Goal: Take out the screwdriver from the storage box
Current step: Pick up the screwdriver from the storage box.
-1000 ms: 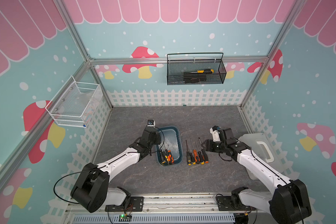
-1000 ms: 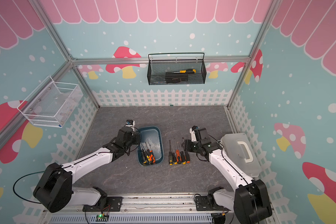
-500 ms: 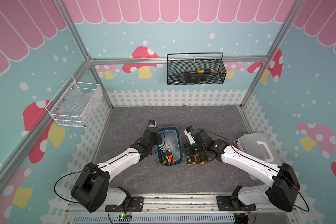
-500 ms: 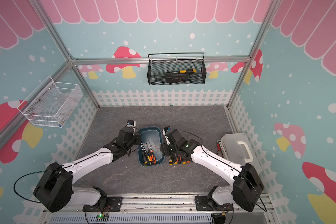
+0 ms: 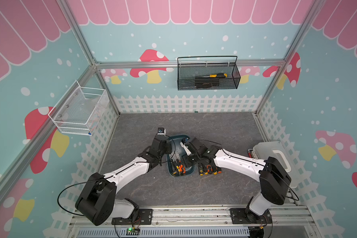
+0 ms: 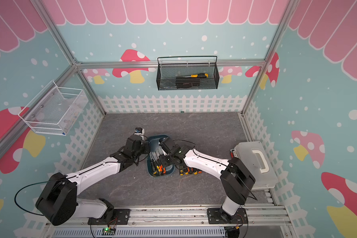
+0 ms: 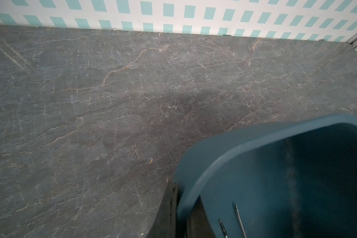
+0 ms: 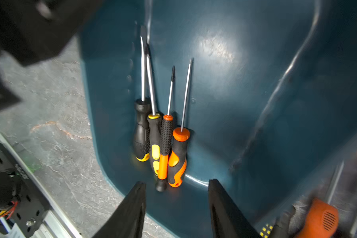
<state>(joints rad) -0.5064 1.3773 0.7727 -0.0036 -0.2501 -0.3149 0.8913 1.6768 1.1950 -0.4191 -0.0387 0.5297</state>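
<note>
Jaws of the right gripper (image 8: 176, 204) stand spread and empty above four screwdrivers (image 8: 163, 140) lying side by side in the teal storage box (image 8: 256, 92) on the grey desk (image 7: 111, 103), while the left gripper (image 7: 181, 208) has its jaws pinching the box's rim.
</note>
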